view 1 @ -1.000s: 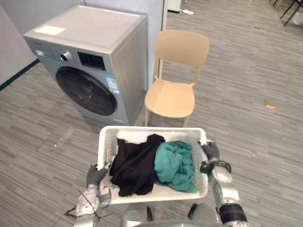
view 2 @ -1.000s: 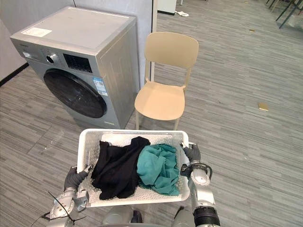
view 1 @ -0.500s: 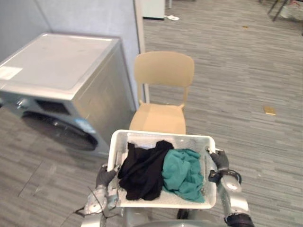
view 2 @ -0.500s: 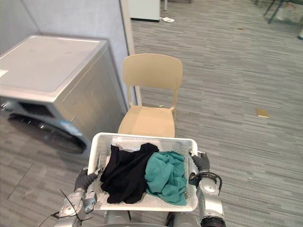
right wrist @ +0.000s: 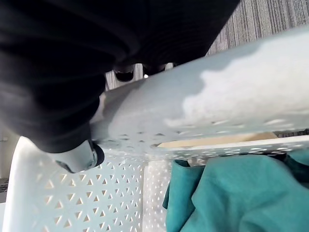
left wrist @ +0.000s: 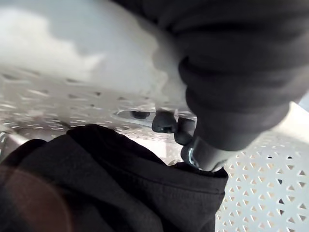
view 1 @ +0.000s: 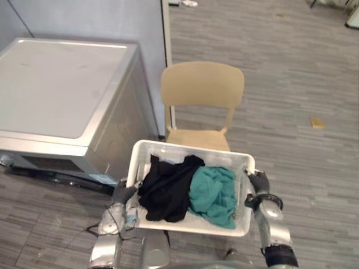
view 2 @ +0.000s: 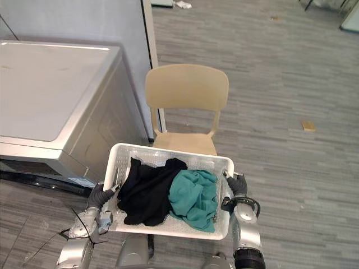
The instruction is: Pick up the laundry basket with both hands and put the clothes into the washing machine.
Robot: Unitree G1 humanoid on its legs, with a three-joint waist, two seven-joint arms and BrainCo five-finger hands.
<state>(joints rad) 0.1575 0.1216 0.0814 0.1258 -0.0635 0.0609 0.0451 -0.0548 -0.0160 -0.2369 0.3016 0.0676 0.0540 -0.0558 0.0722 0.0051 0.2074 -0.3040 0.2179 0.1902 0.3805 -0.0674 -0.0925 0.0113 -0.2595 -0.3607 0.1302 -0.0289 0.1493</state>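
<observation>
I hold a white perforated laundry basket [view 1: 168, 147] level in front of me. A black garment [view 1: 165, 188] lies in its left half and a teal garment [view 1: 216, 190] in its right half. My left hand [view 1: 121, 193] grips the basket's left rim, and my right hand [view 1: 259, 182] grips the right rim. In the left wrist view the left hand [left wrist: 231, 87] curls over the rim above the black garment [left wrist: 96, 183]. The right hand [right wrist: 58, 87] wraps the rim [right wrist: 217, 101] beside the teal garment [right wrist: 227, 193]. The grey washing machine [view 1: 50, 89] stands at my left, seen from above.
A beige chair [view 1: 202, 87] stands just beyond the basket, close to the washer's right side. A grey partition wall [view 1: 101, 17] rises behind the washer. A small yellowish object [view 1: 317, 121] lies on the grey plank floor at the right.
The whole view has shifted: the washing machine and the chair now appear closer and more from above. Both hands keep their hold on the basket, and the clothes lie as before.
</observation>
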